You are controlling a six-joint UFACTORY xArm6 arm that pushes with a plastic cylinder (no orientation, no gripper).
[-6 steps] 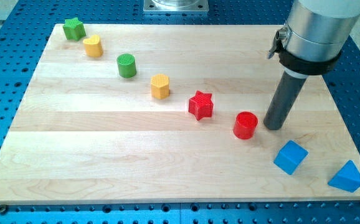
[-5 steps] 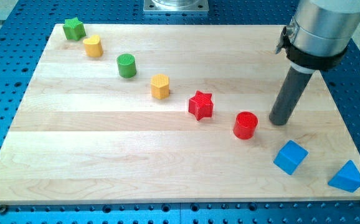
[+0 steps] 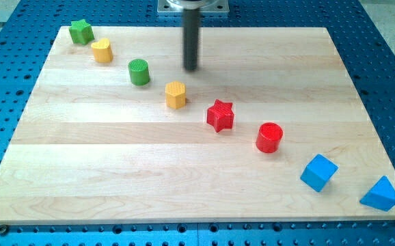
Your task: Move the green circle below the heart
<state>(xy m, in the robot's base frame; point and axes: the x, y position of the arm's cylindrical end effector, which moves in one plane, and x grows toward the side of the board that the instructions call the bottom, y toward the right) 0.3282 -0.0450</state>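
The green circle [image 3: 139,72] stands on the wooden board [image 3: 115,164] at the upper left. The yellow heart [image 3: 102,50] lies up and to the left of it, apart from it. My tip [image 3: 191,67] rests on the board to the right of the green circle, with a clear gap between them, and above the yellow hexagon [image 3: 175,94]. The rod rises straight up to the view's top.
A green star [image 3: 80,31] sits at the top left corner. A red star [image 3: 220,115] and a red cylinder [image 3: 269,137] lie in a diagonal line toward the lower right. A blue cube [image 3: 318,172] and a blue triangular block [image 3: 380,194] sit at the bottom right.
My tip has moved from beside the red cylinder at the right, up and to the left, to a spot right of the green circle. No block has moved.
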